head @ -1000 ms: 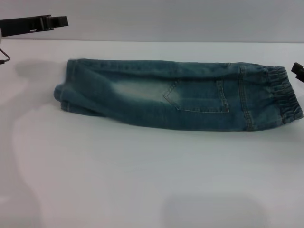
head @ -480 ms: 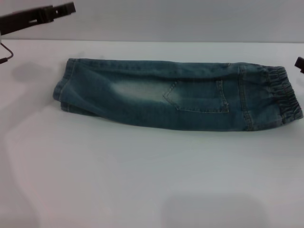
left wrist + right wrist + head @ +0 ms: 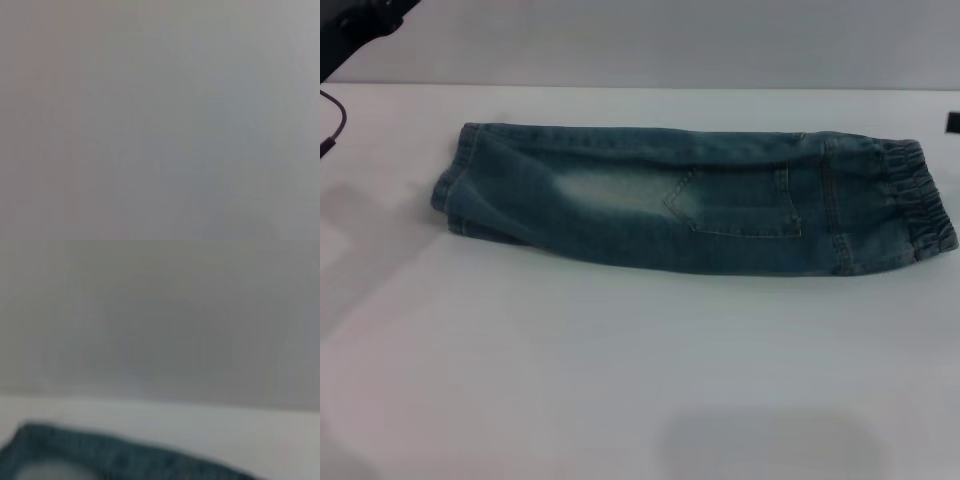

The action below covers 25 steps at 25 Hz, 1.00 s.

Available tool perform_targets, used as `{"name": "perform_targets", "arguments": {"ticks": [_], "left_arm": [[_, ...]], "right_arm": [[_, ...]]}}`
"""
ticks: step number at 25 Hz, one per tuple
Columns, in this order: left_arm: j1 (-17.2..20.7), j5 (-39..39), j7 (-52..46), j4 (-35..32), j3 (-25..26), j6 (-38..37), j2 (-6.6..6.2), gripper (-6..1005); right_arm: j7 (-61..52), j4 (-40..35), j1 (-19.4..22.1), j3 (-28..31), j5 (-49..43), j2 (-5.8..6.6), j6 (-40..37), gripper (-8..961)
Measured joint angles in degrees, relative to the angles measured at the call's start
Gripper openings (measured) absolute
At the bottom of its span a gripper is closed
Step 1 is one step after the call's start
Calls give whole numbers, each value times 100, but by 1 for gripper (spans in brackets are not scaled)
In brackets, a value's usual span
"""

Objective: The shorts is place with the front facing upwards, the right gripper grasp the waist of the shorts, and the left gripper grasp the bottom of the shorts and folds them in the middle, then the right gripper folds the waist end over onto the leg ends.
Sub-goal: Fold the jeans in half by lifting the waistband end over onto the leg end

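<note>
The denim shorts [image 3: 700, 205] lie folded lengthwise into a long strip on the white table [image 3: 620, 380]. The crinkled elastic waist [image 3: 920, 200] is at the right end. The leg ends [image 3: 455, 190] are stacked at the left end. A back pocket [image 3: 740, 205] faces up. My left gripper [image 3: 360, 18] shows only as a dark shape in the top-left corner, high and well away from the leg ends. Of my right gripper [image 3: 953, 122], only a small black sliver shows at the right edge, just beyond the waist. An edge of the denim shorts [image 3: 100, 460] appears in the right wrist view.
A thin dark cable [image 3: 332, 125] hangs at the left edge. The table's far edge [image 3: 640, 87] meets a grey wall behind the shorts. The left wrist view shows only plain grey.
The left gripper has risen and pulled back toward the top-left corner. The right gripper has drawn away to the right, almost out of the picture. The shorts lie still.
</note>
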<state>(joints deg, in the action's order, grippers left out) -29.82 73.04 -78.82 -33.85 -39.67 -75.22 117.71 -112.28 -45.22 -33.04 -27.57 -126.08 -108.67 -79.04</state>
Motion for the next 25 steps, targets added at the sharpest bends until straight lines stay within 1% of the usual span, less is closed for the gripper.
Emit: {"name": "perform_targets", "arguments": {"ticks": [2,3,4,7,9,13,21,25], "left_arm": [[44,-250,514,282,-1,-220,5,727],[44,-250,514,282,-1,-220,5,726],[62,-351,733,436,-10,-323,13,725],[63,-462,1028,664,-11,-503,17,724],[77,-496,1116,744,-10,-563,22,724],[115,-569,1199,943,-3,-622,28,724],[174,-615,1278,1162,-6,-658,32,724],[176,-620,1313,1213,-8,-661,32,724]], "right_arm": [[-435,-145,-320,-141,-710,76,-216,622],[-554,-161,-468,-203,-1005,102,-300,622],[-657,-174,-622,-259,-1292,124,-370,622],[-821,-186,-990,-427,-1952,144,-419,624],[-902,-189,-1131,-622,-2202,145,-421,625],[-1035,-199,-1240,-969,-2557,143,-372,624],[-1067,-153,-1269,-1201,-2980,61,-110,625],[-1056,-118,-1228,-1203,-3010,-44,126,623]]}}
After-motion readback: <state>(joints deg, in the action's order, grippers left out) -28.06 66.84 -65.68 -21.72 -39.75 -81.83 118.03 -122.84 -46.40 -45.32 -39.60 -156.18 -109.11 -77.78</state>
